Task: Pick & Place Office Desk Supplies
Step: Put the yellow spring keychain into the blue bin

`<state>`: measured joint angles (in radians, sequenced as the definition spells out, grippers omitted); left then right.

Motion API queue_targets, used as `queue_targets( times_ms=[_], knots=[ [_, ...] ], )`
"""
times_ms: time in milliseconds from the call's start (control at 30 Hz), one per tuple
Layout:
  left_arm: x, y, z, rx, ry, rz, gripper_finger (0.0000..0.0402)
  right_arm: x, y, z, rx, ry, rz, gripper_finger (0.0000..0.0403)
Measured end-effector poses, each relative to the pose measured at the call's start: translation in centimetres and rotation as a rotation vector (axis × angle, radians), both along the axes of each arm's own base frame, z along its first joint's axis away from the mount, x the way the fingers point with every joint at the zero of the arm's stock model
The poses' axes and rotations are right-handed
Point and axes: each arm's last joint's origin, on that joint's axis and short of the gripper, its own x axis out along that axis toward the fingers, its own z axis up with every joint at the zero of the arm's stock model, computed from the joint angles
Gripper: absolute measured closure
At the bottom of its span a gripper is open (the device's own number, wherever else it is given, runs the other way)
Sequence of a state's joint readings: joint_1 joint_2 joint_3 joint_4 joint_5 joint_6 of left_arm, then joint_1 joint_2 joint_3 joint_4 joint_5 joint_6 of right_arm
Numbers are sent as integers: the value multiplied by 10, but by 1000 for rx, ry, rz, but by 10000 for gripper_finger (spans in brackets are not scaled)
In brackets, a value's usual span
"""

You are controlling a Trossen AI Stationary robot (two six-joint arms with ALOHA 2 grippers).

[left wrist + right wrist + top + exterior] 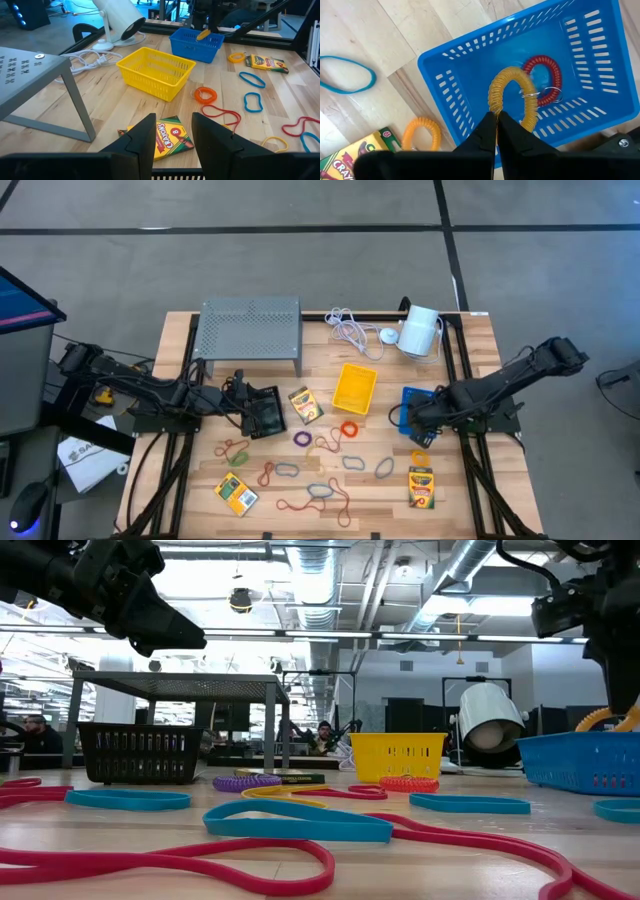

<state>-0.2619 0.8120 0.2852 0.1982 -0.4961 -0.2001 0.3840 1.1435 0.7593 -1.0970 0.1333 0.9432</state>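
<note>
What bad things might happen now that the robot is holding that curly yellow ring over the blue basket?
The right gripper is shut on the yellow coil ring above the blue bin. When released, the springy ring might bounce or catch on the fingers instead of dropping. It could also tangle with the red coil ring already inside. The bin looks light, so a bump might shove it toward the orange coil ring beside it.

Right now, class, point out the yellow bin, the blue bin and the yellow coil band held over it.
yellow bin (150,64): left wrist view, near rim.
blue bin (452,85): right wrist view, slotted side wall.
yellow coil band (506,79): right wrist view, top of its arch.
</note>
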Motion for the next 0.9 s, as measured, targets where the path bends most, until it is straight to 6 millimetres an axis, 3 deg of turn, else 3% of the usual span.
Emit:
queue_targets(
  times_ms=[467, 900],
  knots=[
    [0, 0, 0, 0, 0, 0, 279, 10, 4, -17, -35, 97, 14, 403],
    [0, 0, 0, 0, 0, 0, 279, 12, 5, -18, -37, 98, 26, 384]
  ],
)
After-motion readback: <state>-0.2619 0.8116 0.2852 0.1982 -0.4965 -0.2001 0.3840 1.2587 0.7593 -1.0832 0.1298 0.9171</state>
